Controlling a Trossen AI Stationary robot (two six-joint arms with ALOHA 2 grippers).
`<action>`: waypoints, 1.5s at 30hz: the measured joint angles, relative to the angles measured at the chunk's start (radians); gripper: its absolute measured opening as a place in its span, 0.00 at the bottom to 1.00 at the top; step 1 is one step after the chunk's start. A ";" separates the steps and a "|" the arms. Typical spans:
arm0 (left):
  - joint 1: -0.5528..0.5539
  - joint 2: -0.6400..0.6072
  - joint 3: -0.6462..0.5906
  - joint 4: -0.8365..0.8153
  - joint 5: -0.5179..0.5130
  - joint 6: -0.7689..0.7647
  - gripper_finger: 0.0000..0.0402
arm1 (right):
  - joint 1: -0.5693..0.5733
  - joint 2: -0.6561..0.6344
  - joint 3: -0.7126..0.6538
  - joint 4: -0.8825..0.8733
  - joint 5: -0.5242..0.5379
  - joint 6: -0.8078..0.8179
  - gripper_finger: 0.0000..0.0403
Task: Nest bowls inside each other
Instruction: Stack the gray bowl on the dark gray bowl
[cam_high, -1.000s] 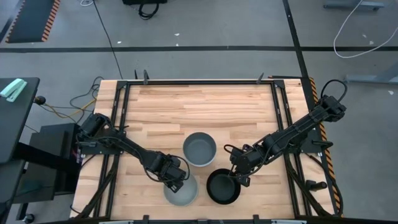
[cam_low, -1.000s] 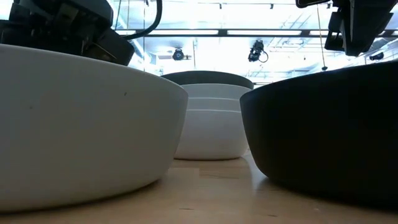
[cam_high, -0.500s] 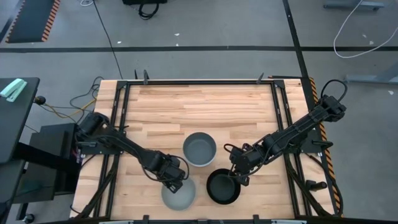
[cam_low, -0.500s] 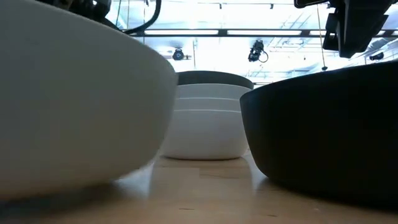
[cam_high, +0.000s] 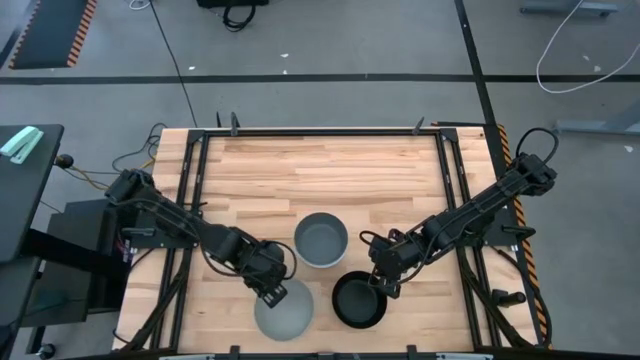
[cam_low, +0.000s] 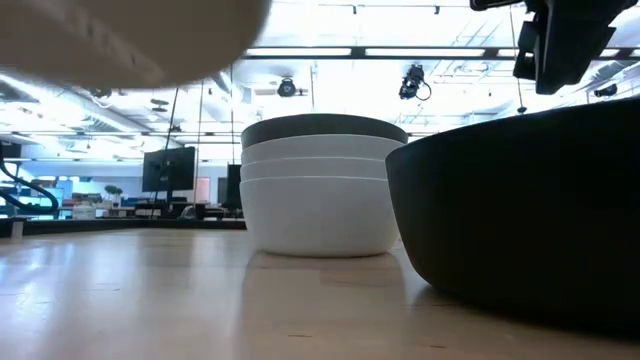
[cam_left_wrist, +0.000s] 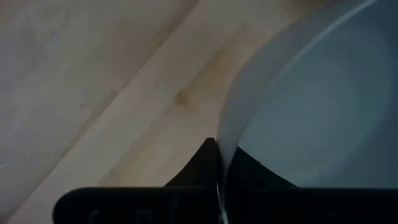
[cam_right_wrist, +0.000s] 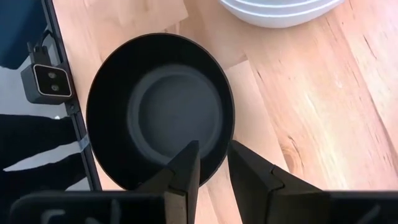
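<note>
Grey-green and pale, the light bowl hangs at about 7 o'clock from the stack, near the table's front edge, and the left gripper has its fingers pressed together on that bowl's rim at its 11 o'clock side. The left wrist view shows one dark finger inside the wall and one outside, a pinch that suits a thin upright rim. In the low view the bowl's underside floats above the wood, so it appears to be lifted clear, presumably to go over the stack.

That stack holds a dark grey bowl on top of white ones; two white rims are plain, a third cannot be made out.

At 5 o'clock from the stack rests the black bowl. The right gripper hovers at its 1 o'clock rim, fingers spread above the wall without yet closing, by the right wrist view.

The low view cuts off most of the lifted bowl and hides the left gripper entirely.
</note>
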 joint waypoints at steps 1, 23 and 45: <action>0.001 -0.013 0.012 -0.013 -0.001 0.012 0.02 | 0.000 0.000 0.000 0.001 0.000 -0.003 0.23; 0.342 -0.049 0.453 -0.427 -0.052 0.470 0.02 | -0.011 0.000 0.000 0.003 0.028 -0.039 0.22; 0.577 0.151 0.452 -0.397 0.028 0.738 0.02 | -0.055 -0.002 0.000 0.007 0.048 -0.073 0.22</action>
